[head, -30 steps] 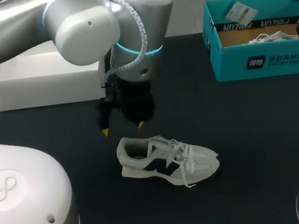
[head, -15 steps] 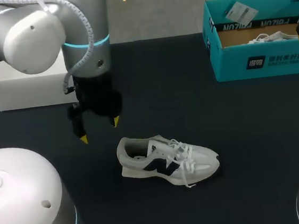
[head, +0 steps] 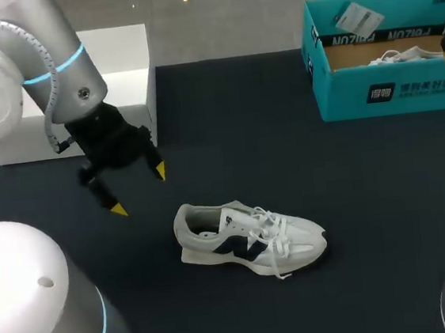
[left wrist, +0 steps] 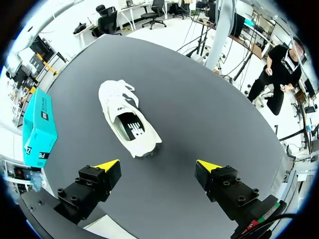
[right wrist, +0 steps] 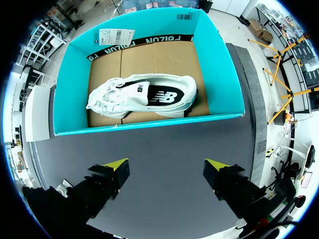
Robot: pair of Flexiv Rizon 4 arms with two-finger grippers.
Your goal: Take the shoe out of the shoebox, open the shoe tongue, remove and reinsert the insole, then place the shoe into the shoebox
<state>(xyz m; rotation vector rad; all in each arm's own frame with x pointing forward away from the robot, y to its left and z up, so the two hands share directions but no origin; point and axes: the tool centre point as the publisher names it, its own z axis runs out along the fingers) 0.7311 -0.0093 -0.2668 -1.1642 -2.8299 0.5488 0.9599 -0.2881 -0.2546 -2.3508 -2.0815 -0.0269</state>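
Shoebox (right wrist: 149, 123) holds one shoe (right wrist: 144, 97) (second shoe (head: 246, 239) outside).

1 white box (head: 127, 73) on dark table (head: 284, 144), far L side, nr back edge.

The left arm (head: 45, 70) has swung toward 9 o'clock across the surface (head: 343, 178). It has carried the left gripper (head: 139, 191) from just above the heel of the shoe (head: 246, 239) to a spot at the shoe's 10 o'clock. The white box (head: 121, 74) it covered now shows more of its top.
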